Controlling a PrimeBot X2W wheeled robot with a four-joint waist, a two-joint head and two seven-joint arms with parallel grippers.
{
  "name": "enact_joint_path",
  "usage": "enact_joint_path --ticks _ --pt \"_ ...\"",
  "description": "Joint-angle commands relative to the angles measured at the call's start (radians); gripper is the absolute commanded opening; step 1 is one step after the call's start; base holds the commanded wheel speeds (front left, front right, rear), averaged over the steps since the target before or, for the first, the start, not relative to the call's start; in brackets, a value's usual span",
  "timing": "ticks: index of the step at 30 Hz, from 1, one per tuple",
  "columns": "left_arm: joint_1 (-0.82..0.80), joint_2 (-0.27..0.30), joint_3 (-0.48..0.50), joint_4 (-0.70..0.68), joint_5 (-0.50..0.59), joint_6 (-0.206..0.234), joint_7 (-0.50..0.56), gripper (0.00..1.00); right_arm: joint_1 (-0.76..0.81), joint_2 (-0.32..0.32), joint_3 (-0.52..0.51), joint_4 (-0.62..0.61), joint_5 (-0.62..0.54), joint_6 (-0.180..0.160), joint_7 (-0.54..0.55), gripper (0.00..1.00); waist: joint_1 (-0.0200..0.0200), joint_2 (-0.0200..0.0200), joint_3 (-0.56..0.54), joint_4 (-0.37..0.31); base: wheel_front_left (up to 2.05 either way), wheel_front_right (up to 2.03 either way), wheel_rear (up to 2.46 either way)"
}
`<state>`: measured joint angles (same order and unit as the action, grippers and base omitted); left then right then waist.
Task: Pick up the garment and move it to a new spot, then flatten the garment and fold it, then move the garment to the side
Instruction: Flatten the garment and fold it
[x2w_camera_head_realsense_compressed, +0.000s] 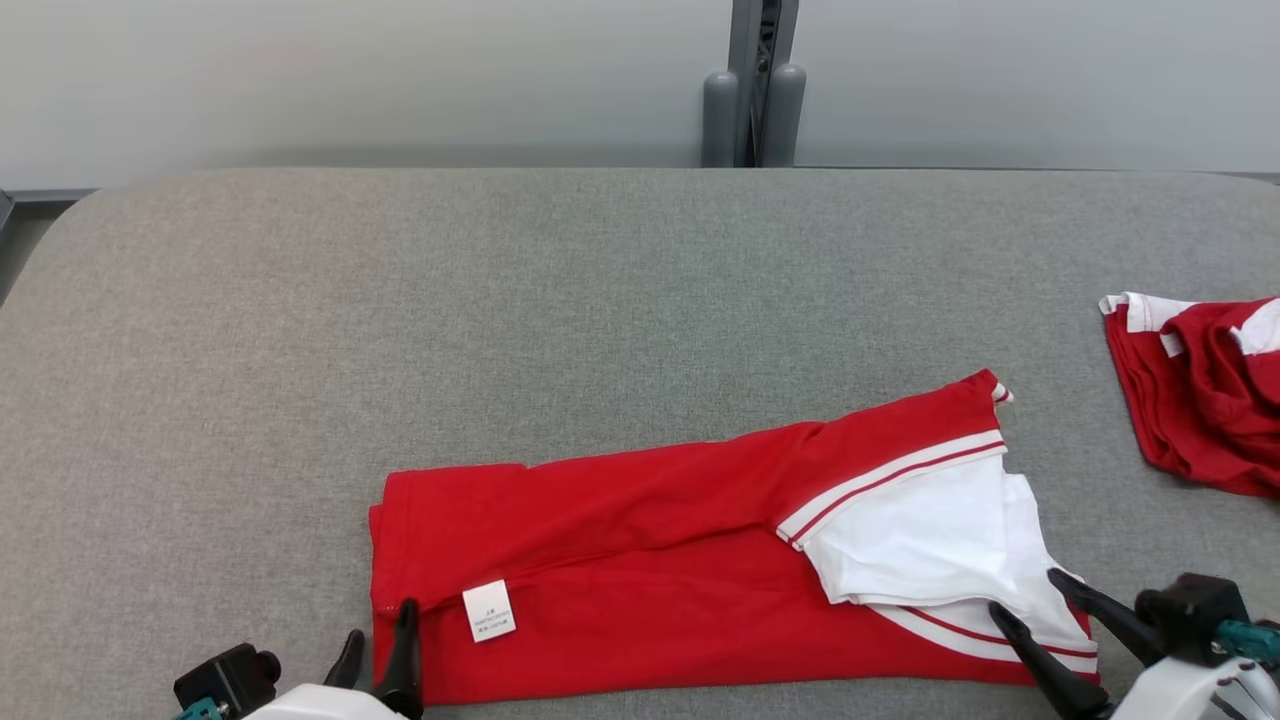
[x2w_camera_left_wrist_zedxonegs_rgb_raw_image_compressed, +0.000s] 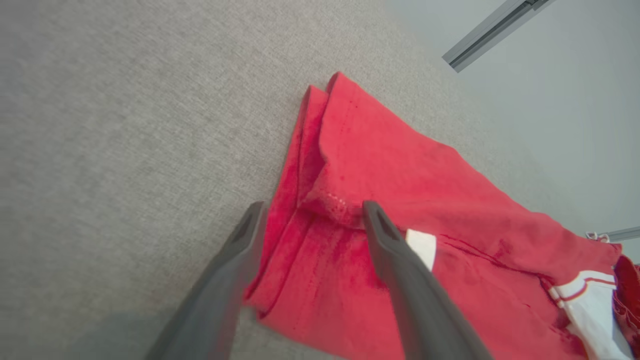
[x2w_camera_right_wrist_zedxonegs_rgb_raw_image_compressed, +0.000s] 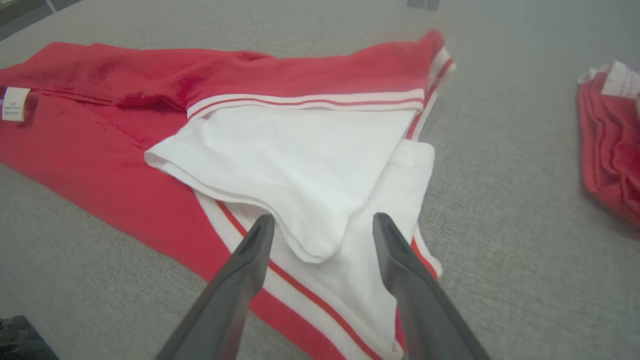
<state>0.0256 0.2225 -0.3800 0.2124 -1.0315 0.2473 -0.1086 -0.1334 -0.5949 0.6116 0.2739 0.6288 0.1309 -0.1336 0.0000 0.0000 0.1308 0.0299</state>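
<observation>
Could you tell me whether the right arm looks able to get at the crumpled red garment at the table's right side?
Probably yes: the right gripper, open over the white sleeve of the folded garment, has only bare table between it and the crumpled garment.

red/white garment (x2w_camera_head_realsense_compressed: 650, 540), folded lengthwise

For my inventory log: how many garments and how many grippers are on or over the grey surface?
Garments: 2, the folded garment and the bunched garment.
Grippers: 2, the left gripper and the right gripper.
Total: 4.
</observation>
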Motion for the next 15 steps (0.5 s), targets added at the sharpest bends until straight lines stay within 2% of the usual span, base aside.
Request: enact_joint_path --ticks 1,5,9,15 --pt "0.014 0.009 0.005 -0.003 0.004 0.006 -0.007 1.00 0.023 -0.011 -0.011 0.013 0.002 0.000 -0.014 1.00 0.0000 0.0000 -0.014 -0.004 0.00 0.00 0.00" --pt "0.030 0.029 0.001 -0.014 0.033 0.010 -0.035 1.00 0.060 -0.021 -0.029 0.026 0.017 0.000 -0.020 1.00 0.0000 0.0000 -0.040 -0.010 0.00 0.00 0.00" --pt "0.021 0.059 -0.028 -0.029 0.107 0.028 -0.070 1.00 0.105 -0.037 -0.046 0.018 0.039 0.000 -0.002 1.00 0.0000 0.0000 -0.083 -0.009 0.00 0.00 0.00" --pt "0.017 0.079 -0.054 -0.051 0.161 0.055 -0.081 1.00 0.167 -0.062 -0.123 -0.020 0.076 0.000 0.017 1.00 0.0000 0.0000 -0.134 -0.002 0.00 0.00 0.00"
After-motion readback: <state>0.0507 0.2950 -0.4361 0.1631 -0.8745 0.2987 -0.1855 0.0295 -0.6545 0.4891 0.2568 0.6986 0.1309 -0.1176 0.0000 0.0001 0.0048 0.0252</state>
